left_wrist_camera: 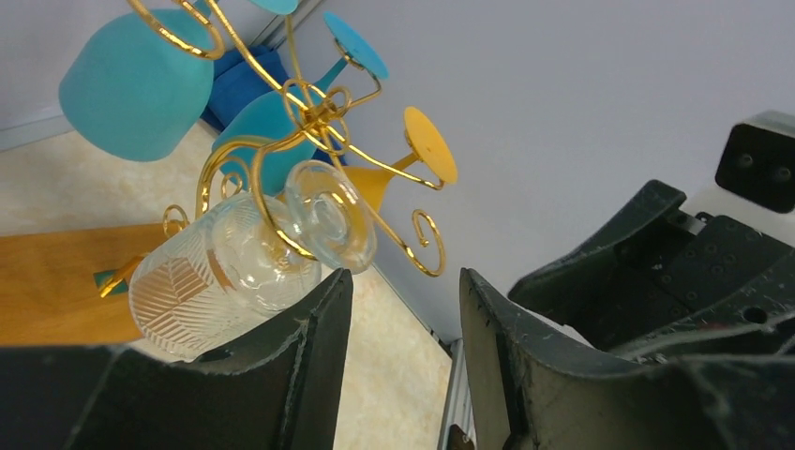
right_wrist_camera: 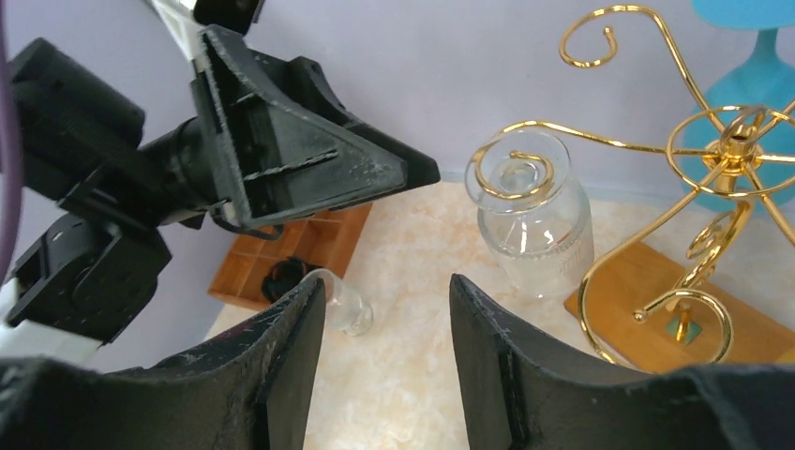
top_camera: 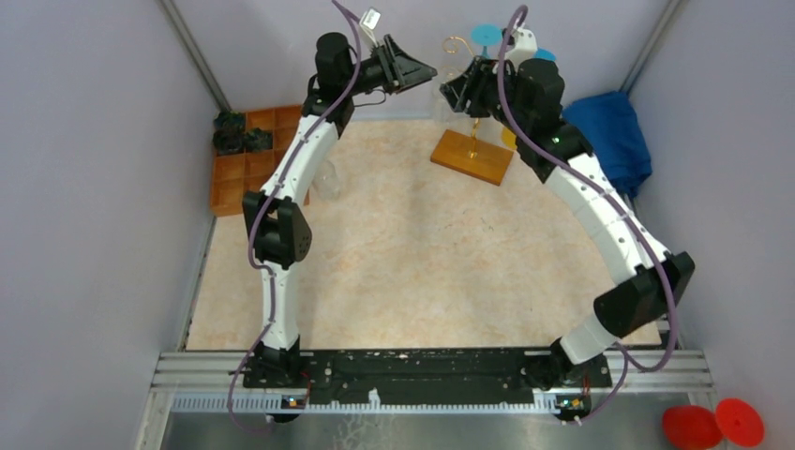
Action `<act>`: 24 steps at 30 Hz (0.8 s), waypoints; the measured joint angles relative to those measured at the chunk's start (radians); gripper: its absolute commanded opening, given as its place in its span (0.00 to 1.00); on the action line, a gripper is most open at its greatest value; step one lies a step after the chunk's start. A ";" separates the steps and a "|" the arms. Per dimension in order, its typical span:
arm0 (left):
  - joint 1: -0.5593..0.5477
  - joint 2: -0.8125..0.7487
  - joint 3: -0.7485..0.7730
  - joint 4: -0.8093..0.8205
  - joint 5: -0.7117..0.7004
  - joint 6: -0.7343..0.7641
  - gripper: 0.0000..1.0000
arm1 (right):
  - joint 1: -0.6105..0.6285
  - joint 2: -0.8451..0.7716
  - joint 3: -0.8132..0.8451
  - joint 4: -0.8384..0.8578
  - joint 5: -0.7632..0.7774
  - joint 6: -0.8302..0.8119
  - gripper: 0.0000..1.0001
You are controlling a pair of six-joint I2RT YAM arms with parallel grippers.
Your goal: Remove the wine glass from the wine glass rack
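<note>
Clear ribbed wine glass (left_wrist_camera: 234,272) hangs inverted, foot hooked in a spiral arm of the thin gold wire rack (left_wrist_camera: 319,112), far side. Left gripper (left_wrist_camera: 403,281) and right gripper (right_wrist_camera: 386,286) are both half-open and empty. Risk: a sideways tug would likely tip the rack and shed the teal goblets (left_wrist_camera: 131,80).

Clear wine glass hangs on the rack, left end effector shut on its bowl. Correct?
Not quite. The clear wine glass does hang on the wine glass rack, but the left end effector is open, not shut on the bowl: its fingers stand apart with nothing between them. The left wrist view shows this.
</note>
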 measured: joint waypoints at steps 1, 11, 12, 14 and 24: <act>-0.002 -0.001 -0.008 -0.001 -0.003 0.007 0.52 | -0.008 0.026 0.015 0.001 -0.008 0.005 0.50; -0.004 -0.001 -0.049 -0.033 -0.014 0.047 0.51 | -0.084 0.151 0.057 0.006 -0.025 0.037 0.48; -0.004 -0.001 -0.050 -0.034 -0.014 0.049 0.52 | -0.090 0.152 0.057 0.007 -0.026 0.037 0.48; -0.004 -0.001 -0.053 -0.035 -0.014 0.054 0.52 | -0.103 0.153 0.059 0.010 -0.027 0.042 0.48; -0.007 -0.001 -0.062 -0.041 -0.019 0.060 0.51 | -0.134 0.246 0.178 0.046 -0.089 0.098 0.47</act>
